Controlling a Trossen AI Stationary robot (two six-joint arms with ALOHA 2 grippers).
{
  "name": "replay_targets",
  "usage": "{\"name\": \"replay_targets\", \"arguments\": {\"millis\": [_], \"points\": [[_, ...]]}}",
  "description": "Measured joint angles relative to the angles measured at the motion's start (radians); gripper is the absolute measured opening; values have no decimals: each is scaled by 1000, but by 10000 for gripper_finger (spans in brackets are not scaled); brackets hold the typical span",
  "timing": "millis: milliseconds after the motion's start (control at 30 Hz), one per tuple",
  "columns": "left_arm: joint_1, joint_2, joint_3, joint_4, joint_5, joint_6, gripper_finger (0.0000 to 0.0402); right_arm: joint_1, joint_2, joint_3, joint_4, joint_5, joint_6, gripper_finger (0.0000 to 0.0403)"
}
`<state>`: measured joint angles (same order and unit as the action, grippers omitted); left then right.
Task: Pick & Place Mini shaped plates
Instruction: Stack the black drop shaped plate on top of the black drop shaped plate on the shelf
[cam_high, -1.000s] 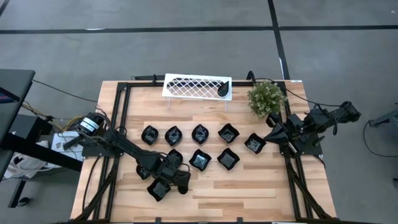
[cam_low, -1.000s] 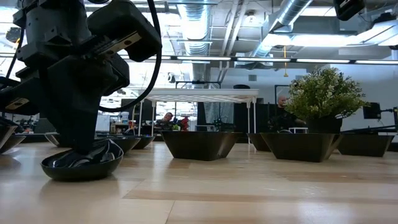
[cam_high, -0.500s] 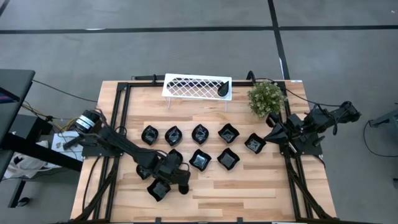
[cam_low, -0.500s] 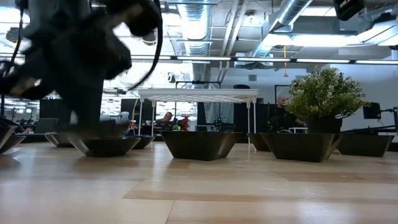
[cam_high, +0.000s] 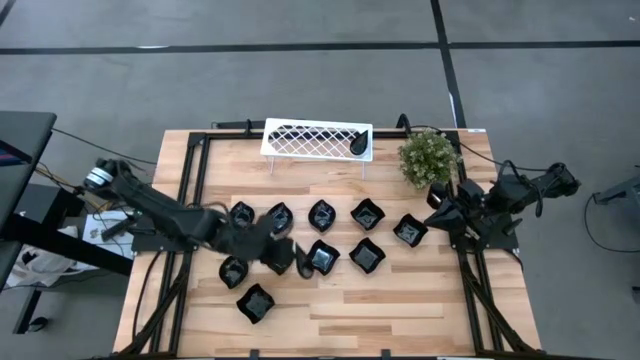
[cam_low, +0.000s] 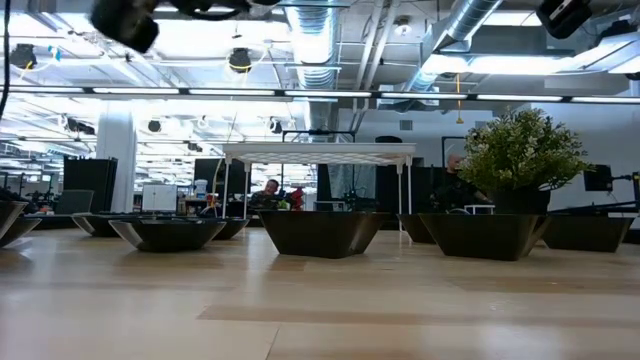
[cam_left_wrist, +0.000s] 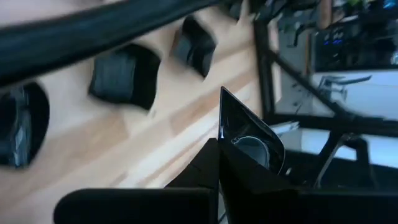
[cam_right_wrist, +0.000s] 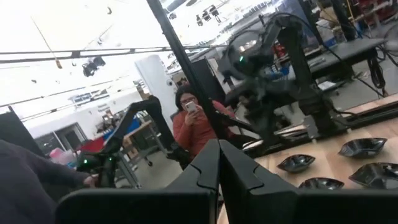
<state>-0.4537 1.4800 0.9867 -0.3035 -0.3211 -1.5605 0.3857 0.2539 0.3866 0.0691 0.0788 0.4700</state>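
Plates (cam_high: 321, 215) lie in rows across the table's (cam_high: 400, 310) middle: glossy, rigid, probably light, slippery and chippable, so I'd pinch a raised rim. My left gripper's (cam_high: 290, 262) fingers (cam_left_wrist: 245, 134) look shut on a plate's rim; right gripper (cam_high: 438, 214) waits shut at the right edge.

No readable text anywhere.
No labels, brands, numbers or signs legible on the plates, the rack, the arms, the table or anything in the room behind; distant screens and fixtures are too small to read.

wooden table (cam_high: 400, 300) with black mini plates (cam_high: 367, 214), white rack (cam_high: 316, 138), plant (cam_high: 428, 157)
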Motion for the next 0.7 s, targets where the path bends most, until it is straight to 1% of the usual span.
{"name": "replay_targets", "arguments": {"millis": [133,200,333,400,467,533,700], "points": [[83,-37,0,13,-1,123,3,0,1,0,39,11,-1,1],[129,-40,5,16,2,188,3,0,0,0,48,58,-6,1],[216,-40,57,27,8,353,3,-1,2,0,58,201,-29,1],[262,-40,82,26,15,450,3,-1,21,0,84,232,-63,1],[311,-40,109,24,22,551,3,-1,58,0,129,265,-97,1],[369,-40,131,29,54,647,3,-1,114,2,184,285,-124,1],[510,-40,150,24,121,821,3,-10,308,66,234,357,-181,1]]}}
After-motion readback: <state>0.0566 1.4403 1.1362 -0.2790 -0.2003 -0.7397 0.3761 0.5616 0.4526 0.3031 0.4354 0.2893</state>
